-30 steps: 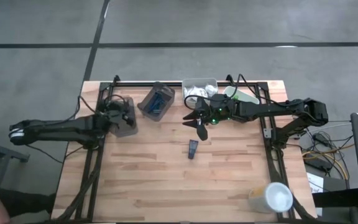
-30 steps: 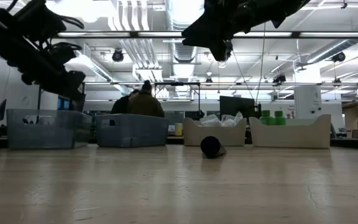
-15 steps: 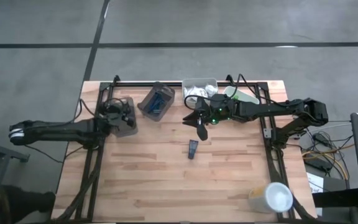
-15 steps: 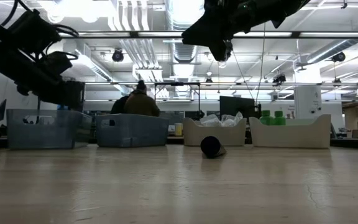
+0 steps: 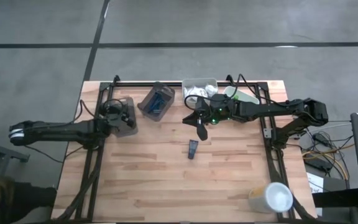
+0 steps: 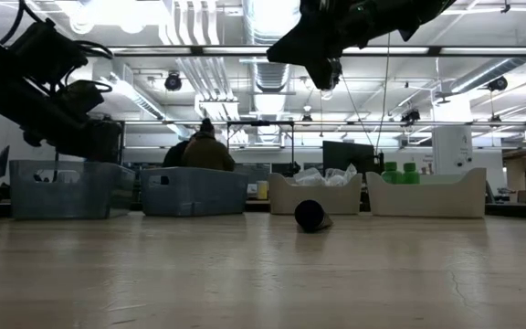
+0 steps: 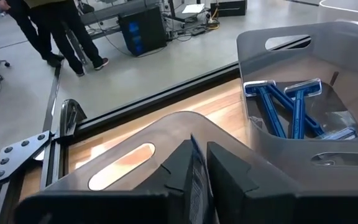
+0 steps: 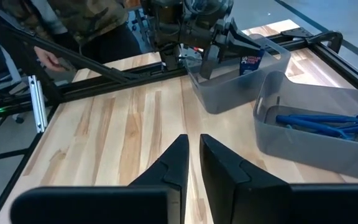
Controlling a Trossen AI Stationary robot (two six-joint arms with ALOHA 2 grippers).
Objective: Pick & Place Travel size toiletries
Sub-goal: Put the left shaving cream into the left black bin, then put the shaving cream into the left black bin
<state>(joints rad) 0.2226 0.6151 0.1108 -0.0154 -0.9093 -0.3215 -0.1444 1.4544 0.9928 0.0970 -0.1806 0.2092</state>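
Left tool (image 8: pixel 238 59) over far-left grey tray (image 5: pixel 124 116), pinching flat navy packet (image 7: pixel 196 180), unreleased. Right tool (image 5: pixel 201 129) nearly closed, empty. Dark tube (image 5: pixel 192 149) remains mid-counter (image 5: pixel 166 180).

Dark tube (image 6: pixel 311 216) on wooden table (image 6: pixel 263 274)

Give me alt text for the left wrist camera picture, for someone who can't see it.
The left gripper holds a flat navy packet just over an open grey bin. A second grey bin beside it holds blue razors. Past the table edge, people's legs stand on the floor.
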